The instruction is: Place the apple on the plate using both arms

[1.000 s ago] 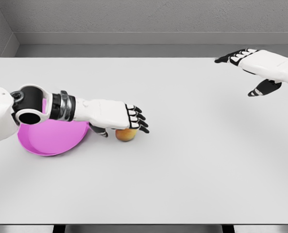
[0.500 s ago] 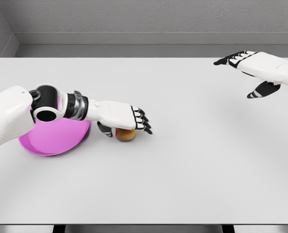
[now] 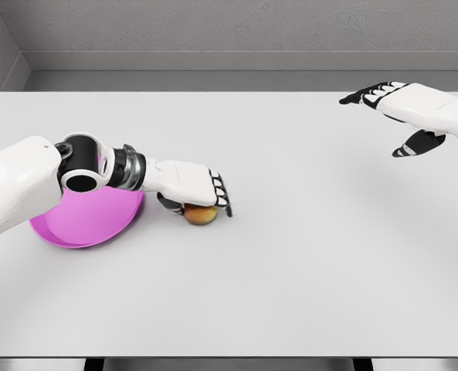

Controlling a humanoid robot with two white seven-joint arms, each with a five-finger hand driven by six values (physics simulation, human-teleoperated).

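An orange-yellow apple [image 3: 201,216] lies on the white table [image 3: 290,255], just right of the pink plate [image 3: 82,224]. My left hand [image 3: 198,203] lies on top of the apple. Its fingers [image 3: 222,198] curl down over the far side and the thumb presses the near left side, so only the apple's lower front shows. The left forearm crosses above the plate's rear edge. My right hand [image 3: 395,120] hovers at the far right of the table, well away from the apple, with fingers spread and nothing in it.
The table's front edge runs along the bottom of the view. A grey wall stands behind the table.
The left arm has come further in from the left. The left hand's fingers, stretched flat over the apple before, have curled down around it. The right hand has barely moved.
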